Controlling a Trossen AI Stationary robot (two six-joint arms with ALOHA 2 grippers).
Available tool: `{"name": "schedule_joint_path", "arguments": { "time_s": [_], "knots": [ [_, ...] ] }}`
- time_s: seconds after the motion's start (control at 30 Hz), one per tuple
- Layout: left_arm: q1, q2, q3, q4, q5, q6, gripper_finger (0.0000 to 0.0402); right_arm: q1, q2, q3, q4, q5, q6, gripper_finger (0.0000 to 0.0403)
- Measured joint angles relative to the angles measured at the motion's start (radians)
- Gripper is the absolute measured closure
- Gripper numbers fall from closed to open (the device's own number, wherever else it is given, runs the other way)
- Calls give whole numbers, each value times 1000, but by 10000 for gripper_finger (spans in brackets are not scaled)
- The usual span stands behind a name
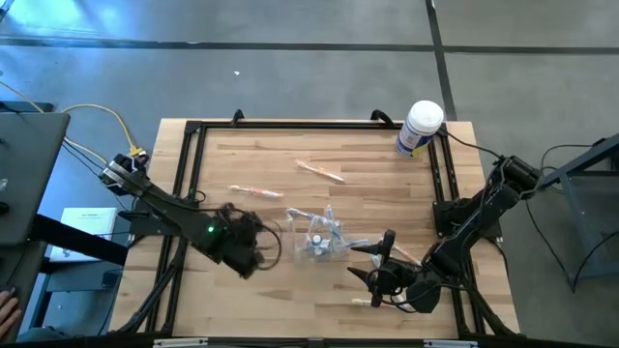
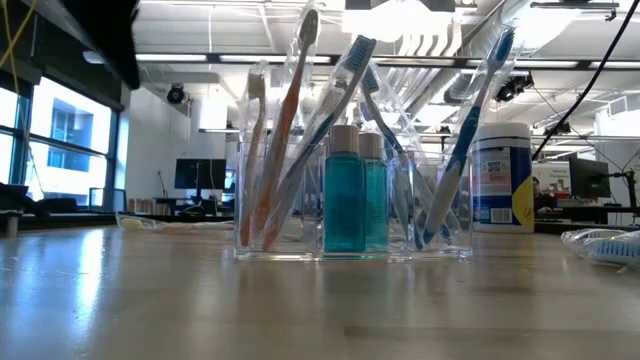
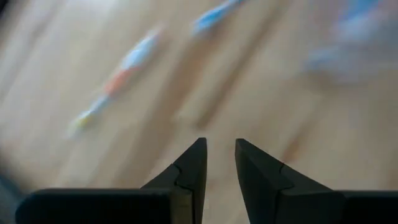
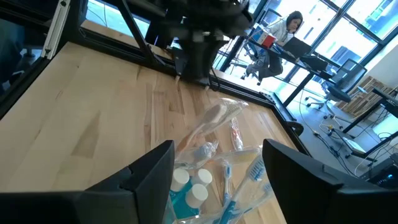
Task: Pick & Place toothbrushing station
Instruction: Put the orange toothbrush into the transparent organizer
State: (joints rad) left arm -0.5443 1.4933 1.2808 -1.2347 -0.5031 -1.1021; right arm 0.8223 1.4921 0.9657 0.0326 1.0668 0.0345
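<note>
From above, my left gripper (image 1: 253, 253) hangs over the bench (image 1: 251, 164) a little to the left of the toothbrushing station (image 1: 316, 235), which stands near the bench's middle. My right gripper (image 1: 377, 261) sits just to the station's right, jaws spread wide and empty. A white tub (image 1: 420, 128) stands at the far right corner, and loose toothbrushes (image 1: 319, 171) lie on the wood beyond the station.

At bench height, the clear station (image 2: 350, 205) stands upright on the wood, holding several toothbrushes and two teal bottles (image 2: 345, 195); the tub (image 2: 502, 178) is behind it to one side.

Past my left wrist, my left jaws (image 3: 219, 165) stand narrowly apart, pinching nothing, over blurred wood.

Past my right wrist, my right jaws (image 4: 217, 165) are spread, with the station (image 4: 208, 171) between and ahead of them; a person (image 4: 283, 28) sits in the room beyond.
</note>
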Motion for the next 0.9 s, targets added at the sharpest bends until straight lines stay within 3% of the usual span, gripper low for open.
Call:
{"name": "schedule_joint_path", "arguments": {
  "time_s": [0.07, 0.17, 0.43, 0.6, 0.77, 0.9],
  "knots": [
    [31, 0, 0, -108, -3, -51, 322, 0, 0, 0, 0, 0, 0, 166],
    [96, 0, 0, -148, 2, 1, 322, 0, 0, 0, 0, 2, 0, 166],
    [402, 0, 0, -138, 147, 450, 325, -12, 0, 0, 0, -3, 22, 166],
    [581, 0, -1, -40, 269, 724, 326, -20, 1, 0, -21, -51, 36, 166],
    [694, 0, -1, 84, 379, 959, 326, -31, 2, 0, -64, -96, 78, 166],
    [745, 1, -25, 111, 392, 1049, 326, -46, 2, 0, -111, -132, 126, 166]
  ]
}}
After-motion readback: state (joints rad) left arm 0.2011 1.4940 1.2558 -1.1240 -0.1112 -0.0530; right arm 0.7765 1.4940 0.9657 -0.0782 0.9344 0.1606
